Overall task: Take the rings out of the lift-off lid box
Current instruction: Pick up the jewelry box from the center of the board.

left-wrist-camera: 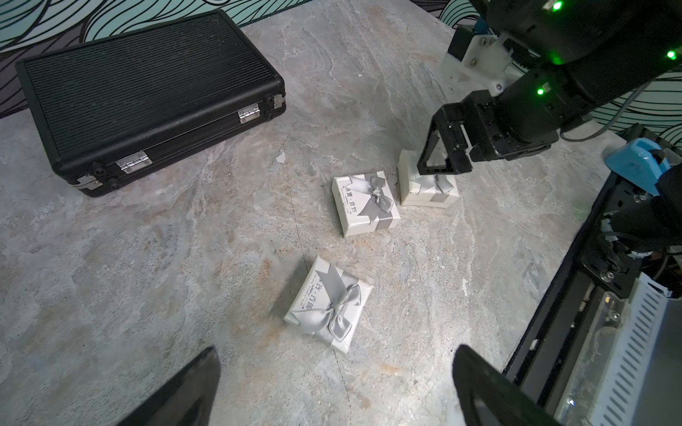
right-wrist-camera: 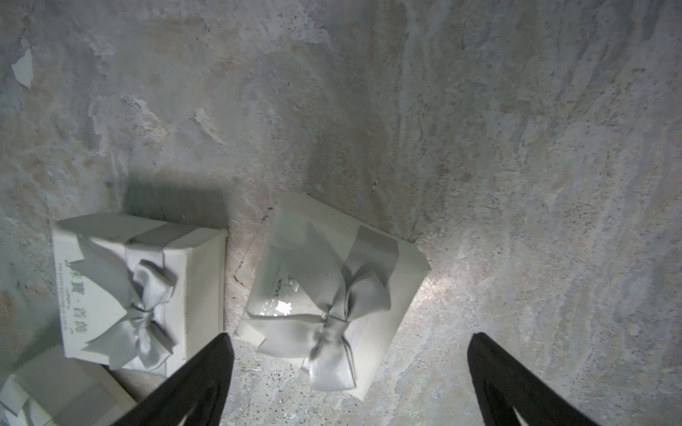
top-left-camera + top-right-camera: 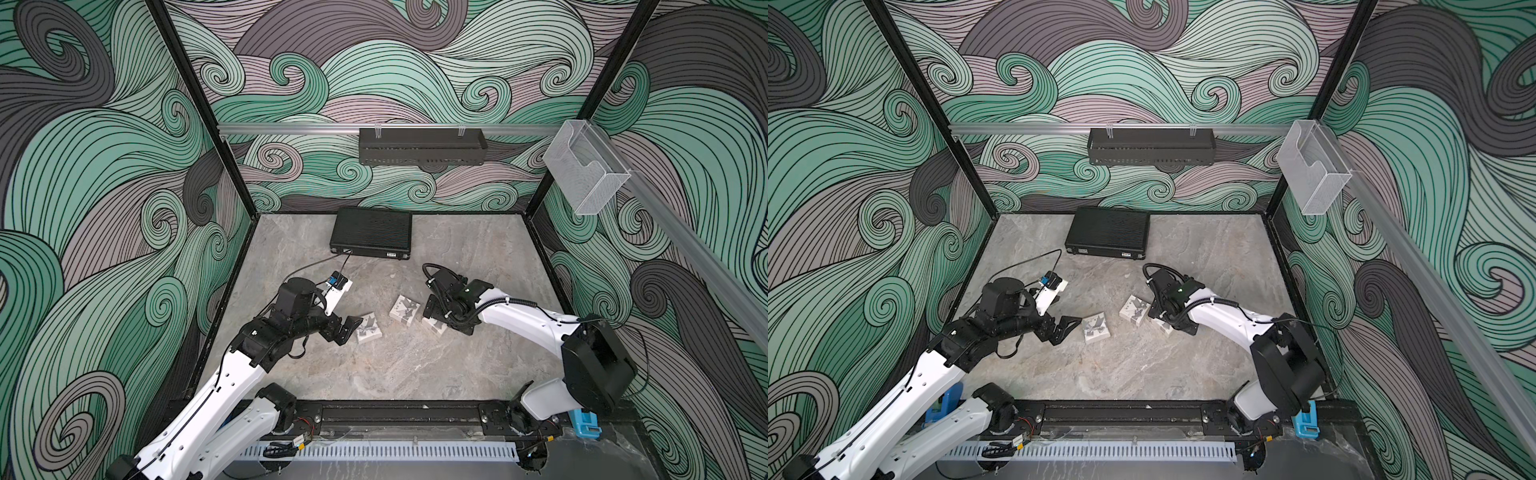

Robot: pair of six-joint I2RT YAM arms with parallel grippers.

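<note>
Here, three small white boxes are sitting lid-up on a grey, marble-look table point(image 3: 374, 365). Each is a squat, nearly square card box, tied with shiny grey satin ribbon and a soft bow, and faint print is showing on the lids. With sides so even, no long axis is standing out, and each box is lying turned at its own angle.

The left box point(image 3: 369, 329) is sitting apart from the other two. The middle box point(image 3: 404, 309) and the right box point(image 3: 435, 328) are lying just beside each other, with a narrow gap between them. All three lids are on, so the rings are hidden from view.

The left gripper point(image 3: 347, 330), with two black wedge-shaped fingers, is gaping wide close beside the left box and gripping nothing. The right gripper point(image 2: 350, 335) is hanging over the right box, its fingers spread wide to either side of the bow and closing on nothing.

One black ribbed case point(image 3: 372, 232) with silver metal fittings is lying flat near the back wall.
</note>
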